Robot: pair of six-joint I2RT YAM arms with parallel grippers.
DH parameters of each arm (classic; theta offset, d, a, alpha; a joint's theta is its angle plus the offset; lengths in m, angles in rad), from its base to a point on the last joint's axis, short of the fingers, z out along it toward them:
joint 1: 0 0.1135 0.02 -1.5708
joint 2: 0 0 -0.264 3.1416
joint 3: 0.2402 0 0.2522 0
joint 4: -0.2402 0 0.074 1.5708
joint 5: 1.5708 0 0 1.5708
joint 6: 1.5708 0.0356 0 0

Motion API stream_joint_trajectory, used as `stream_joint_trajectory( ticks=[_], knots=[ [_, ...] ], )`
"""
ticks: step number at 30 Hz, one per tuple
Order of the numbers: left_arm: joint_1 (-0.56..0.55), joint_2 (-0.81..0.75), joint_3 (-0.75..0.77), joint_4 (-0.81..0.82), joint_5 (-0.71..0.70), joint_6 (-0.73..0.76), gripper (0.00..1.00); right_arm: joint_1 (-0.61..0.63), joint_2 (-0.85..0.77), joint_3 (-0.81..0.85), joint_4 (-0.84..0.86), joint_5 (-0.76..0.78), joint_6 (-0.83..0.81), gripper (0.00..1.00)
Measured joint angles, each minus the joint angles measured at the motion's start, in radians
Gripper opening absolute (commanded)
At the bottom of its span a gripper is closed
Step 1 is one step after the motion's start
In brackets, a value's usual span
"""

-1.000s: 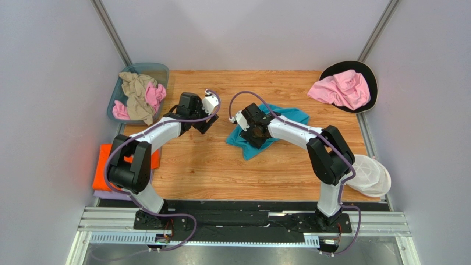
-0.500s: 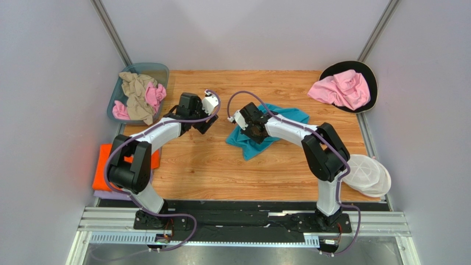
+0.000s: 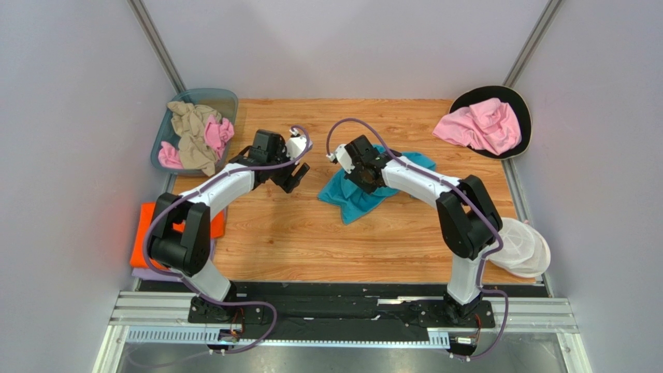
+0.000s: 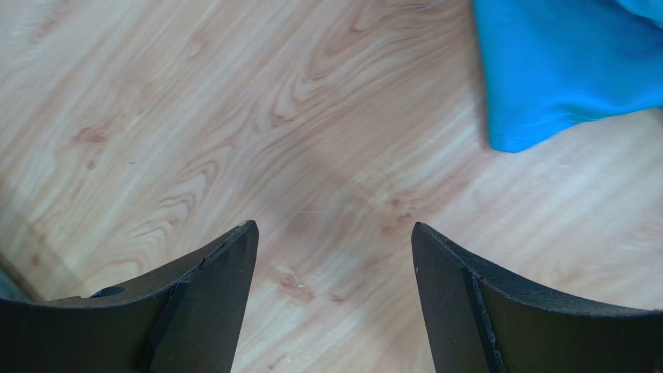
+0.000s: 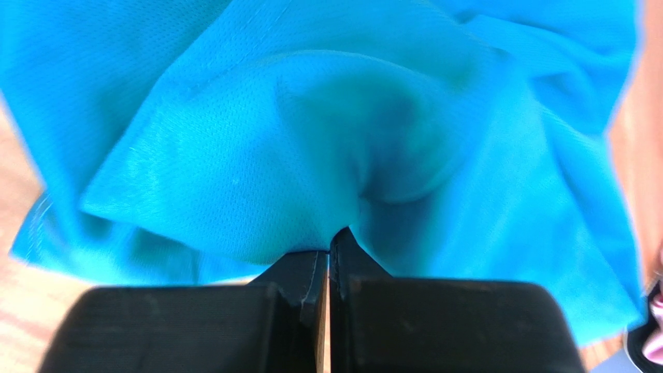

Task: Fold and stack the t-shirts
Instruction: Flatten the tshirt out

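Observation:
A crumpled blue t-shirt (image 3: pixel 377 186) lies mid-table and fills the right wrist view (image 5: pixel 327 116). My right gripper (image 5: pixel 331 237) is shut on a raised fold of it, the cloth bunched at the tips; from above it sits at the shirt's left part (image 3: pixel 362 172). My left gripper (image 4: pixel 331 229) stands open over bare wood, nothing between its fingers, with a corner of the blue t-shirt (image 4: pixel 560 70) up to its right. In the top view the left gripper (image 3: pixel 299 172) is just left of the shirt, apart from it.
A teal basket (image 3: pixel 226 99) at the far left holds beige and pink shirts. A pink shirt (image 3: pixel 482 124) lies on a black round bin at the far right. An orange folded shirt (image 3: pixel 144 233) rests on a purple one at the left edge. A white mesh hamper (image 3: pixel 523 247) sits near right.
The right gripper's jaws have closed on the blue t-shirt's fold and the wrist has shifted slightly toward the far side. The left gripper has edged slightly toward the near side, staying open.

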Motion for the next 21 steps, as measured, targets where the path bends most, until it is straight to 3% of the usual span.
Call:
stream_joint_trajectory(
  ticks=[6, 12, 21],
  knots=[
    [-0.067, 0.019, 0.122, -0.108, 0.068, -0.065, 0.81, 0.0, -0.137, -0.002, -0.027, 0.006, 0.003, 0.0],
    [-0.129, 0.157, 0.253, -0.161, 0.125, -0.107, 0.8, 0.0, -0.23, -0.007, -0.05, 0.017, 0.005, 0.0],
    [-0.132, 0.29, 0.29, -0.261, 0.16, -0.144, 0.8, 0.0, -0.333, -0.07, -0.08, 0.043, 0.004, 0.0]
  ],
)
